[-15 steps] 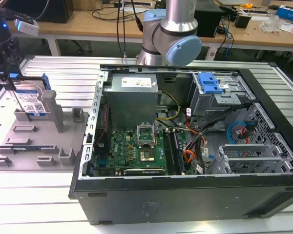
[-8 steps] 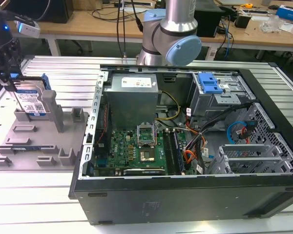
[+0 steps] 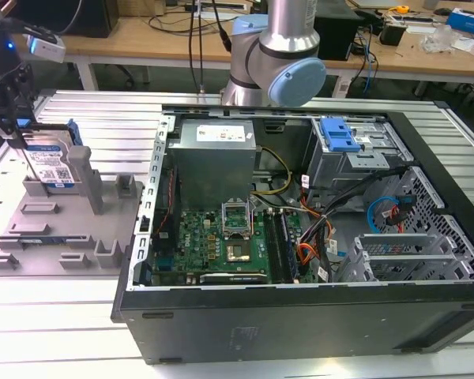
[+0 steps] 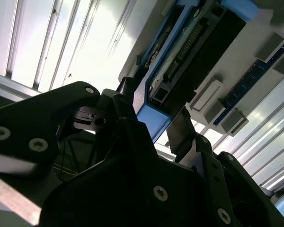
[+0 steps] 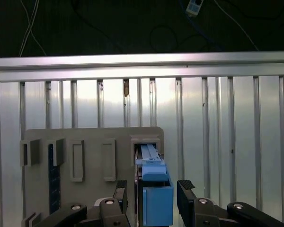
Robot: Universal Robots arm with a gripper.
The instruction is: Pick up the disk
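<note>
The slatted table [image 3: 55,332] carried an open computer case [image 3: 300,332] and, toward the exterior view's left, a grey fixture tray [image 3: 39,237]. The disk [image 3: 54,164] stood on edge in a tray slot, its lower edge hidden. The gripper [image 3: 17,138], partly cut off by the frame, hung over it. In the first wrist view its fingers [image 5: 185,187] straddled the disk's blue rail, spread, with a gap showing on one side.
</note>
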